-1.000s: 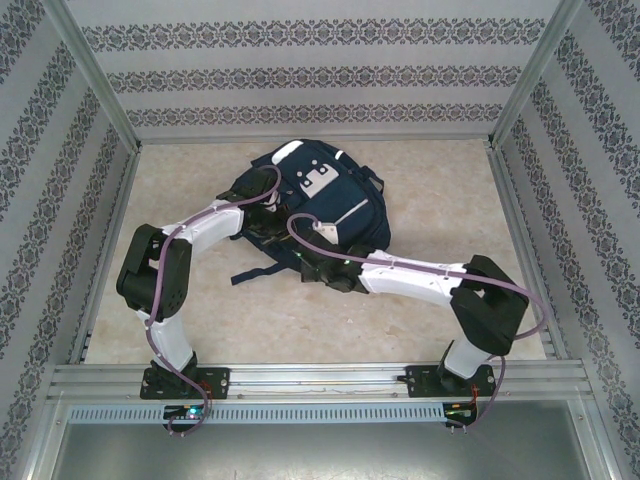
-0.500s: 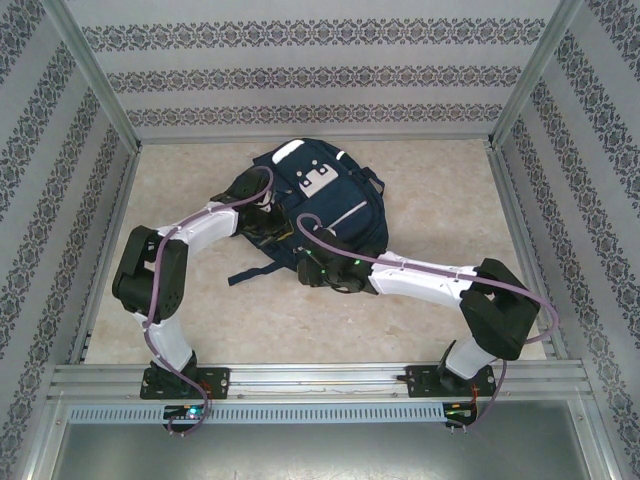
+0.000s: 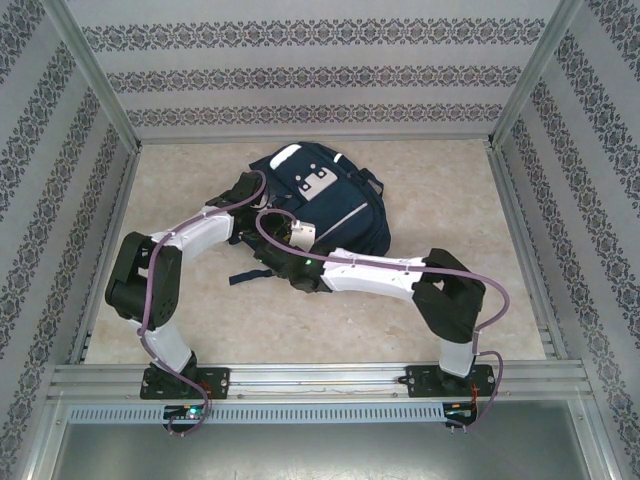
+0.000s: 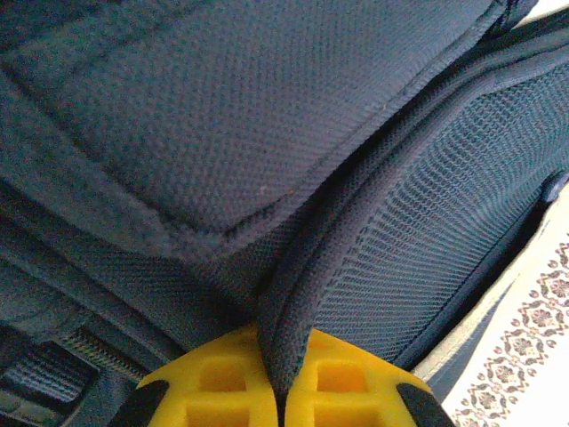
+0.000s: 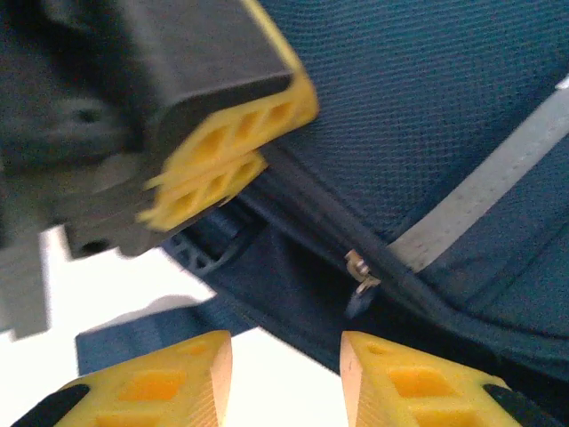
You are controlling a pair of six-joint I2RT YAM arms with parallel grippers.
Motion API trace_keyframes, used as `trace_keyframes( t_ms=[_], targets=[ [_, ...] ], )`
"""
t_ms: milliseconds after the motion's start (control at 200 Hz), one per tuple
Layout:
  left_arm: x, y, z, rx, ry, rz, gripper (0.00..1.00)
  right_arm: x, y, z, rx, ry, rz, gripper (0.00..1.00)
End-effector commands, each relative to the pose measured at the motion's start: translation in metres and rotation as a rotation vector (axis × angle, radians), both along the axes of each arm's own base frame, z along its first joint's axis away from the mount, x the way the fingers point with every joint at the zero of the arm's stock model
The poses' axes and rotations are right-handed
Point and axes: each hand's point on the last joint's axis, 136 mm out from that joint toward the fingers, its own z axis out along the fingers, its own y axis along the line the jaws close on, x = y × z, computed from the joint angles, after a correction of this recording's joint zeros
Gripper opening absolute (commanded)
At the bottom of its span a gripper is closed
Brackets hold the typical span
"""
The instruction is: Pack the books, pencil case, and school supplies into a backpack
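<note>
1. Overhead, we see the left gripper (image 3: 262, 228) at the near-left edge of the navy-blue fabric backpack (image 3: 335, 205). The bag lies mid-way across the beige marbled table (image 3: 460, 210) with its front pockets facing up.
2. From the left wrist, we find its yellow fingers (image 4: 212, 384) pressed tight together, pinching a raised padded fold of the bag's dark mesh between them.
3. On the front of the bag we notice a pale grey-white patch (image 3: 318, 181); its marks are too small for us to read.
4. Further right, we see a thin grey reflective stripe (image 5: 480, 196) crossing a pocket, and a small metal zip pull (image 5: 358, 265) hanging on the seam beside it.
5. At the bag's near edge, the right gripper (image 5: 284, 374) hovers just short of that zip pull. Its jaws are partly apart with nothing between them, and we see pale table through the gap.
</note>
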Motion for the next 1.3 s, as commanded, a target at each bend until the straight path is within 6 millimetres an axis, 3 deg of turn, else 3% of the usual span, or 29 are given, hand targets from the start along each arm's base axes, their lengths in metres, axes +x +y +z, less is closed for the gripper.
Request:
trace_keyframes(
  t_ms=[0, 290, 405, 610, 784, 889, 1029, 1159, 1294],
  targets=[
    [-0.003, -0.009, 0.022, -0.072, -0.013, -0.009, 0.0, 0.004, -0.028, -0.009, -0.13, -0.017, -0.12, 0.38],
    [-0.001, -0.011, 0.022, -0.085, -0.019, -0.002, 0.0, 0.007, -0.042, -0.011, -0.202, -0.034, -0.215, 0.45],
    [0.001, -0.011, 0.022, -0.086, -0.027, 0.004, 0.0, 0.015, -0.034, -0.019, -0.19, -0.027, -0.222, 0.44],
    [0.002, -0.012, 0.024, -0.092, -0.027, -0.005, 0.0, 0.03, -0.021, -0.01, -0.179, -0.068, -0.226, 0.43],
    [0.003, -0.012, 0.023, -0.085, -0.036, -0.007, 0.0, 0.032, -0.028, -0.012, -0.201, -0.071, -0.228, 0.22],
    [0.003, -0.011, 0.02, -0.07, -0.032, -0.022, 0.0, 0.028, -0.035, -0.009, -0.184, -0.076, -0.219, 0.02],
    [0.004, 0.0, 0.02, -0.021, -0.052, -0.024, 0.0, 0.02, -0.029, 0.004, -0.148, -0.068, -0.094, 0.0],
    [0.007, 0.008, 0.017, 0.015, -0.065, -0.028, 0.0, 0.001, -0.01, 0.006, -0.085, -0.049, 0.177, 0.0],
    [0.011, 0.015, 0.016, 0.039, -0.074, -0.038, 0.0, -0.017, -0.018, -0.001, -0.096, 0.0, 0.336, 0.0]
  ],
)
